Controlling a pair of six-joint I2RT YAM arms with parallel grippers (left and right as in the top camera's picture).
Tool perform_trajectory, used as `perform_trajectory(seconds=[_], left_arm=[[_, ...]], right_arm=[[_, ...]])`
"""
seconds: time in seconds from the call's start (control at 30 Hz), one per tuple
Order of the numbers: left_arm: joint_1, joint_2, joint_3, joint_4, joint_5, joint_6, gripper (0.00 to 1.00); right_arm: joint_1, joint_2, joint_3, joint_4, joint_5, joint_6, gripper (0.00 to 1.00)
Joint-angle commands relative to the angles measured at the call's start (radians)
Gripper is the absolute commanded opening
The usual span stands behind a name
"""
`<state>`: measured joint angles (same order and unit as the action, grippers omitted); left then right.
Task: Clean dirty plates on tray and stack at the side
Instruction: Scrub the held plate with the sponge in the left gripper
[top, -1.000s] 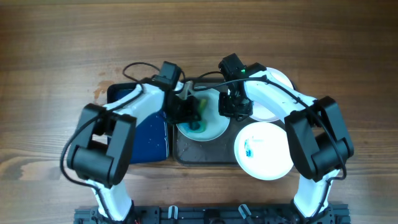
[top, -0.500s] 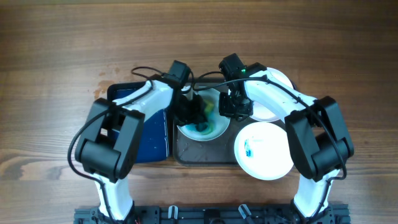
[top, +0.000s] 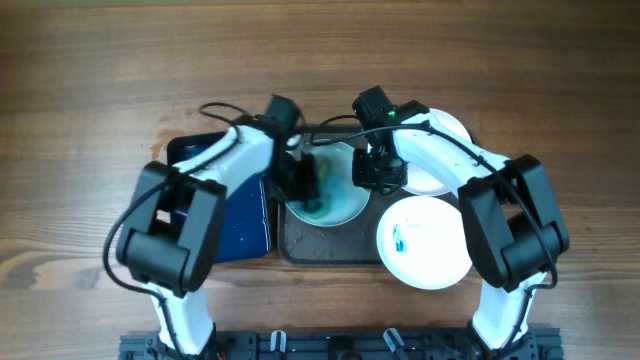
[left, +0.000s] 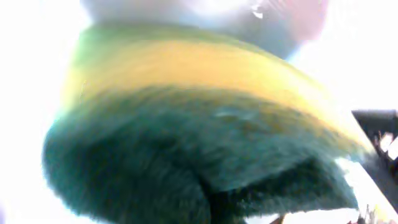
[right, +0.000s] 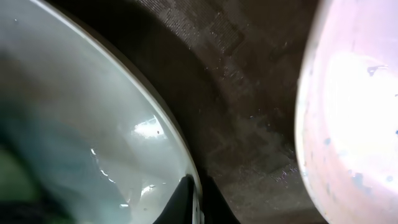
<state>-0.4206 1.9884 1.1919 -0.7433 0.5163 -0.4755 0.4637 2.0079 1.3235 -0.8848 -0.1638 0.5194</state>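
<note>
A white plate (top: 338, 203) lies on the left part of the dark grey-brown tray (top: 305, 243). My left gripper (top: 303, 180) is shut on a yellow and green sponge (left: 186, 137) and presses it on this plate. My right gripper (top: 366, 172) is shut on the plate's right rim (right: 186, 168), one finger on each side. A second white plate (top: 445, 135) sits at the tray's far right, seen with blue specks in the right wrist view (right: 354, 112). A third white plate (top: 425, 240) with a blue smear lies at the front right.
A smaller glossy dark blue tray (top: 235, 220) lies to the left of the grey-brown tray, partly under my left arm. Bare wooden table (top: 90, 120) lies all around.
My left gripper with the sponge has slid slightly right and then back again on the plate. My right gripper has stayed on the rim.
</note>
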Motion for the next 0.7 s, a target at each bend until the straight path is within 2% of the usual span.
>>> perform_trajectory(seconds=[0.0, 0.1, 0.23, 0.37, 0.5, 0.67], left_arm=[[-0.125, 0.117, -0.041, 0.045, -0.003, 0.051, 0.04], [-0.177, 0.117, -0.032, 0.109, 0.015, -0.008, 0.04], [-0.137, 0.118, -0.032, 0.130, 0.000, -0.037, 0.04], [-0.026, 0.118, -0.032, 0.057, -0.227, -0.036, 0.04], [0.099, 0.118, -0.032, -0.078, -0.421, -0.033, 0.04], [0.134, 0.118, -0.032, -0.126, -0.432, 0.002, 0.04]], right_arm=[[0.006, 0.048, -0.043, -0.019, 0.029, 0.005, 0.04], [0.006, 0.048, -0.043, -0.029, 0.029, 0.004, 0.04], [0.006, 0.048, -0.043, -0.033, 0.029, 0.005, 0.04], [0.006, 0.047, -0.043, -0.036, 0.029, 0.003, 0.04], [0.006, 0.047, -0.043, -0.036, 0.029, 0.000, 0.04], [0.006, 0.048, -0.043, -0.036, 0.029, 0.000, 0.04]])
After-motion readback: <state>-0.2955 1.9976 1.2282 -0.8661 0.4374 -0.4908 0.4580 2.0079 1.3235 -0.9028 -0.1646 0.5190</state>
